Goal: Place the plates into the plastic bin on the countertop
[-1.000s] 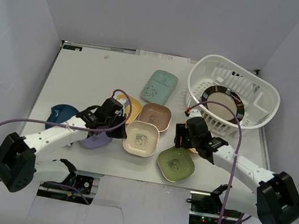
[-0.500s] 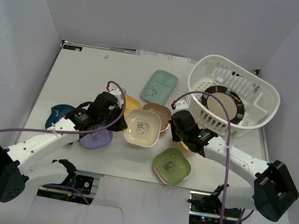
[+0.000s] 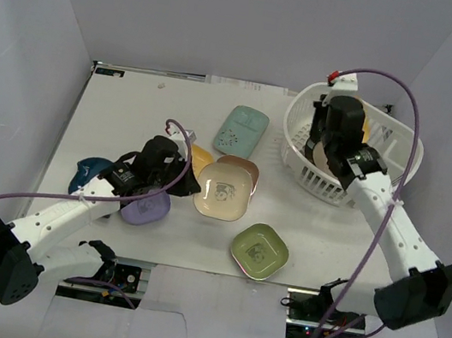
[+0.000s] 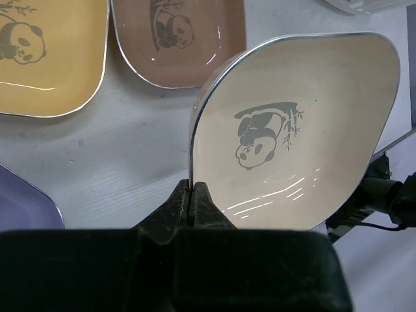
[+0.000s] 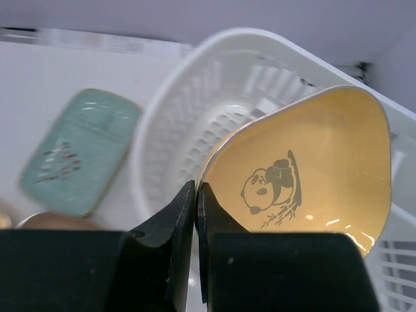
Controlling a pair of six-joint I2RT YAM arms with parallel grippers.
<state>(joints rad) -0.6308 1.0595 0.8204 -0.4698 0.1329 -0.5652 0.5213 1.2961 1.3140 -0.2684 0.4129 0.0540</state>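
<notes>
My left gripper (image 4: 191, 188) is shut on the rim of the cream plate (image 4: 292, 143), which hangs tilted above the countertop (image 3: 130, 118) at the middle (image 3: 224, 190). Above the white plastic bin (image 3: 406, 138), my right gripper (image 5: 197, 188) is shut on the edge of an orange plate (image 5: 312, 162). In the bin, partly hidden by that arm, lies a round black-rimmed plate (image 3: 322, 157). On the countertop lie the mint (image 3: 241, 131), yellow (image 3: 200, 159), brown (image 3: 245, 168), green (image 3: 259, 249), purple (image 3: 146, 206) and dark blue (image 3: 87, 172) plates.
White walls close the countertop in on three sides. The bin (image 5: 195, 123) stands at the back right corner. A purple cable loops over each arm. In the left wrist view the yellow plate (image 4: 45, 52) and brown plate (image 4: 175, 39) lie just beyond the held plate.
My right arm has carried the orange plate from the table beside the green plate up over the bin. The left gripper has lifted and tilted the cream plate slightly rightward.
</notes>
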